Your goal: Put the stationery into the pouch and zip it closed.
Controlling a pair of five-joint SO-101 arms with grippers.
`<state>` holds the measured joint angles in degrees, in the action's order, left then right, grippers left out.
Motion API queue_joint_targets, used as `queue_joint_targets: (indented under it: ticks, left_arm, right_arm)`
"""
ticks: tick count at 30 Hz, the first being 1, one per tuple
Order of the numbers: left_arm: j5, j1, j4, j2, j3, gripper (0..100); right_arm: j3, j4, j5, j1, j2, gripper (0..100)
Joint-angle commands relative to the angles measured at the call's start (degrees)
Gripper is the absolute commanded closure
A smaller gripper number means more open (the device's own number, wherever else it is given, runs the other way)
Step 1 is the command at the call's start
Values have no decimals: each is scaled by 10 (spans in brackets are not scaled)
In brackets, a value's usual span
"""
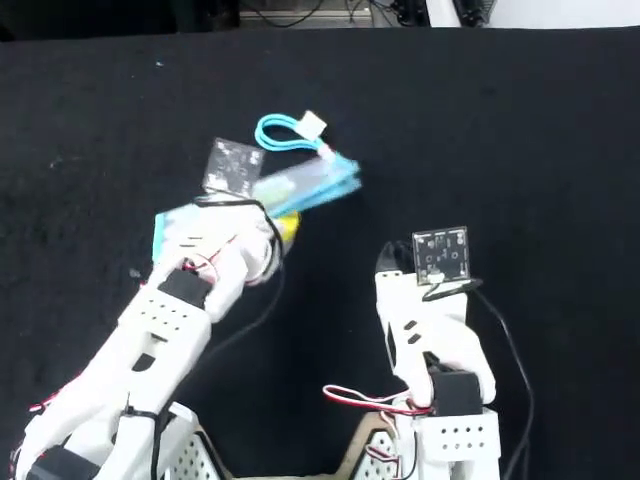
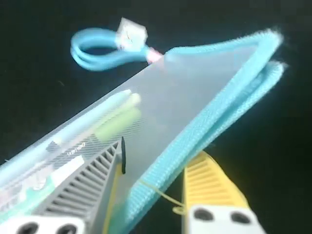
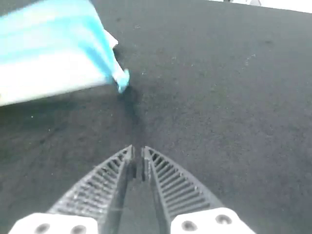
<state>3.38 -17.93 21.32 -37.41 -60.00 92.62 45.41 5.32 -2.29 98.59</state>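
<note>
My left gripper [image 1: 277,226] is part open around the light-blue translucent pouch [image 1: 305,185], which is lifted and tilted above the black table. In the left wrist view the grey finger [image 2: 92,185] and the yellow finger [image 2: 209,187] stand apart on either side of the pouch's blue zipper edge. Pale pens [image 2: 117,114] show through its wall. A blue cord loop [image 1: 280,133] with a white tag [image 1: 313,124] hangs off the pouch's far end. My right gripper [image 1: 386,260] is raised to the right of the pouch, shut on nothing [image 3: 137,158]; the pouch's corner [image 3: 53,53] lies beyond its fingertips.
The black table [image 1: 520,150] spreads wide to the right and at the back. Both arms' white bases and red-white cables [image 1: 360,395] sit along the near edge.
</note>
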Motion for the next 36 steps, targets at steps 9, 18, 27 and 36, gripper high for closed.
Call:
queue_joint_targets:
  ticks: [9, 18, 27, 36]
  left_arm:
    - [-38, -2, 169, -97, 147, 809]
    - [-39, 104, 200, -178, 153, 730]
    - [-121, 283, 254, -239, 76, 808]
    - [-163, 396, 359, -426, -127, 973]
  right_arm:
    - [-2, -11, 2, 11, 11, 978]
    - [-1, -11, 2, 11, 11, 978]
    - [8, -15, 2, 11, 15, 974]
    - [2, 5, 2, 0, 16, 976]
